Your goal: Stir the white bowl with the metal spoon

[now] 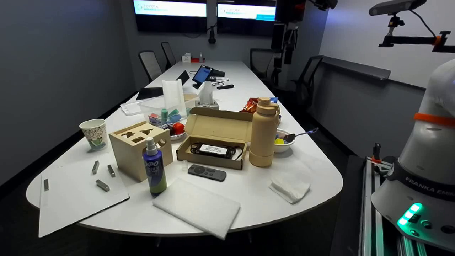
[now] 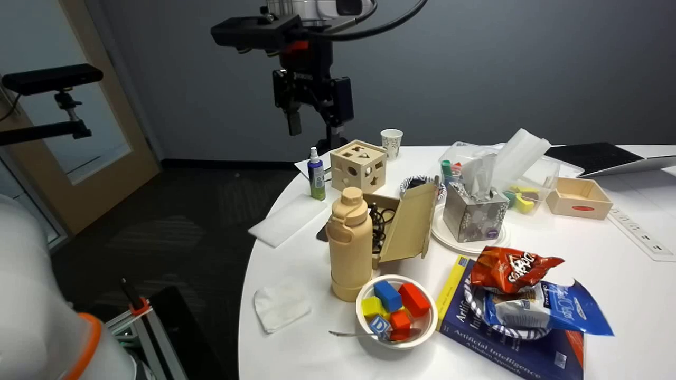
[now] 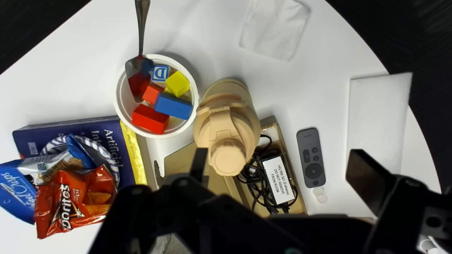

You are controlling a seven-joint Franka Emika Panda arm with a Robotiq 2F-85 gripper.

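The white bowl [image 2: 432,322] stands on the table and holds several coloured blocks. It also shows in the wrist view [image 3: 119,102] and partly behind the bottle in an exterior view [image 1: 284,147]. The metal spoon [image 2: 348,333] leans in the bowl, its head among the blocks and its handle sticking out over the rim. In the wrist view the spoon handle [image 3: 141,28] points to the top edge. My gripper [image 2: 315,128] hangs high above the table, apart from bowl and spoon. In the wrist view its fingers [image 3: 278,158] are wide apart with nothing held between them.
The tall tan bottle [image 2: 350,248] stands close beside the bowl. An open cardboard box [image 1: 213,160] with cables is behind it. A book [image 2: 459,316] with snack bags lies on the bowl's other side. A white cloth [image 2: 280,306], wooden cube [image 2: 359,166] and spray bottle [image 2: 316,177] are nearby.
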